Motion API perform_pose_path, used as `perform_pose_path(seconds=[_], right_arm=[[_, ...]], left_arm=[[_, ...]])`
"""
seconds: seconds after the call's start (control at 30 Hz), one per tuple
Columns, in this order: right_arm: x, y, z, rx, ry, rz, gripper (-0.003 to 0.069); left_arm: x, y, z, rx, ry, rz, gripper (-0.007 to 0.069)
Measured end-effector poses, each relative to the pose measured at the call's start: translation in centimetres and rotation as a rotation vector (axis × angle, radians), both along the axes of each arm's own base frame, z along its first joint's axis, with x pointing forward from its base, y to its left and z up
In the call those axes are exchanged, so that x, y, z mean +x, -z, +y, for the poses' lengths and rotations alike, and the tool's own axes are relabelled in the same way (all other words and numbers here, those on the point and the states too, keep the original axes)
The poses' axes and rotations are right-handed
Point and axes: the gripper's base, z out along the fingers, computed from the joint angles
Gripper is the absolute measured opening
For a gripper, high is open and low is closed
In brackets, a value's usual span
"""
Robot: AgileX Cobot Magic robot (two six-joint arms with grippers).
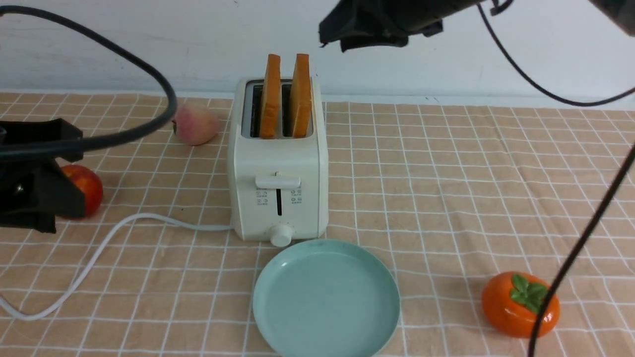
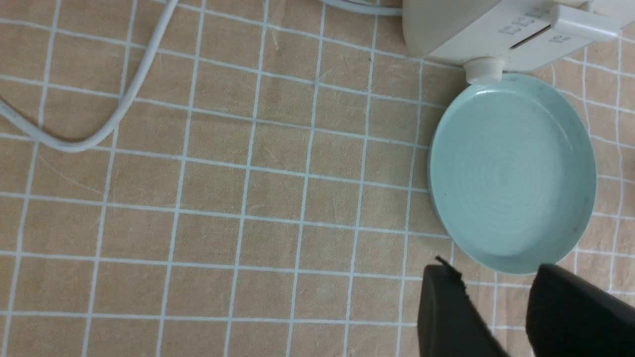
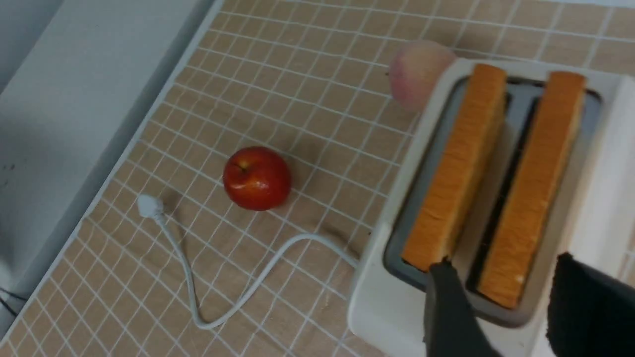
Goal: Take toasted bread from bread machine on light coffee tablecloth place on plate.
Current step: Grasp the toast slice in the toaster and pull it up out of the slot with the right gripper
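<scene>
Two toast slices (image 1: 271, 94) stand on edge in the toaster (image 1: 278, 198); the right claw (image 3: 516, 317) hovers open above and to the right, jaws lined up either side of the right-hand slice (image 3: 531, 188).

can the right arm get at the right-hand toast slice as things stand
Probably yes: the right gripper hangs open above and to the right of the bread machine, the right-hand toast slice stands proud of its slot, and nothing lies between.

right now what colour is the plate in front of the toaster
The plate is plain pale blue-green, clearest in the left wrist view.
</scene>
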Motion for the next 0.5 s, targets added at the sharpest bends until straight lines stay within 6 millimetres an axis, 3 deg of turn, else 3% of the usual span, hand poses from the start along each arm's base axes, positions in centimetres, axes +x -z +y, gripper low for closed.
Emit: perform_pose_path(seconds=[0.13, 0.23, 0.33, 0.5], right_arm=[[0.4, 1.5, 3.0, -0.109, 0.015, 0.011, 0.0441], [0.7, 2.9, 4.0, -0.207, 0.087, 0.016, 0.0503], [0.8, 4.0, 5.0, -0.292, 0.163, -0.004, 0.053], [1.5, 4.5, 5.6, -0.276, 0.227, -0.031, 0.0529]], left_arm=[[-0.1, 0.1, -0.1, -0.006, 0.005, 0.017, 0.0238], [-0.2, 0.0, -0.2, -0.024, 0.009, 0.019, 0.0238], [-0.2, 0.0, -0.3, -0.039, 0.012, 0.021, 0.0238], [-0.2, 0.0, -0.3, -0.039, 0.013, 0.024, 0.0238]])
